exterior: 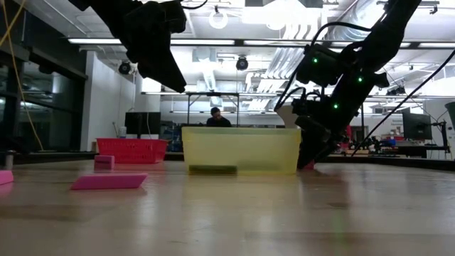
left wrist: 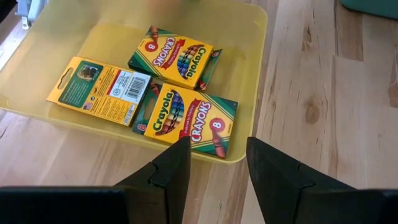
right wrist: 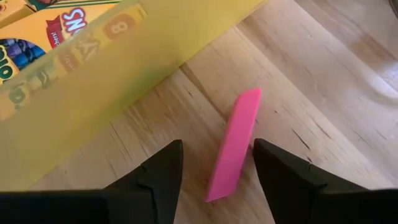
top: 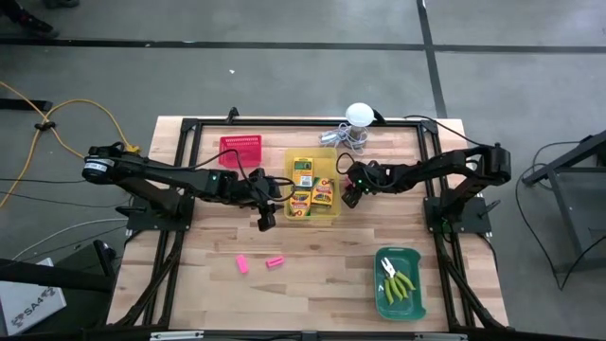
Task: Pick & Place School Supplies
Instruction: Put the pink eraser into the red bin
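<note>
Down at the right wall of the yellow bin [top: 327, 156]: the right gripper [top: 352, 196], fingers spread wide on either side of a pink eraser [right wrist: 236, 146]. Not closed on it; flat on the wooden table [top: 312, 303], just beside the bin and outside it. Probably lined up this way so that closing pinches the eraser across its narrow width, the only easy hold on so thin a piece.

At the near left corner of the same bin: the left gripper [left wrist: 217, 162], also open and holding nothing. Aimed back at the crayon boxes [left wrist: 186, 115], which lie flat and partly overlapping inside the bin. Looks like that group is already sorted, hence nothing between these fingers.

Near and to the left, out on open table: two more pink erasers [top: 242, 264] [top: 275, 260], well apart from any bin, likely waiting their turn.

At the near right: the green bin [top: 417, 256] with two yellow-green handled tools [top: 398, 282] inside. At the far left: the red bin [top: 241, 147], possibly meant for the erasers, though nothing confirms that.
</note>
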Controlling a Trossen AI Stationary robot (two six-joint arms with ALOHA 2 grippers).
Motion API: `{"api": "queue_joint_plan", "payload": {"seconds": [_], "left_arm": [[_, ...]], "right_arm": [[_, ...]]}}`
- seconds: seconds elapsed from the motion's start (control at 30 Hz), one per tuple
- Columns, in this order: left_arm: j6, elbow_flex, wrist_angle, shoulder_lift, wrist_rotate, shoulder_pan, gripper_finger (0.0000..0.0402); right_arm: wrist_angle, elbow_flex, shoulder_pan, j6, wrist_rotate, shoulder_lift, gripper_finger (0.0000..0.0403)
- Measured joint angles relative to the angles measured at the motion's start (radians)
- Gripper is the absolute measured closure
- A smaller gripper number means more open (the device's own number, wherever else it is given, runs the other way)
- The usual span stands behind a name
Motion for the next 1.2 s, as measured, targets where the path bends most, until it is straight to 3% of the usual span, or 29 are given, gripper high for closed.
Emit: {"api": "queue_joint_plan", "payload": {"seconds": [0.4, 1.2], "left_arm": [[0.0, 0.0, 0.0, 0.0, 0.0, 0.0, 0.0252], [0.0, 0.0, 0.0, 0.0, 0.0, 0.0, 0.0252]], "right_arm": [[-0.002, 0.0, 0.0, 0.0, 0.004, -0.001, 0.0218], [-0.002, 0.0, 0.0, 0.001, 0.005, -0.002, 0.0346]]}}
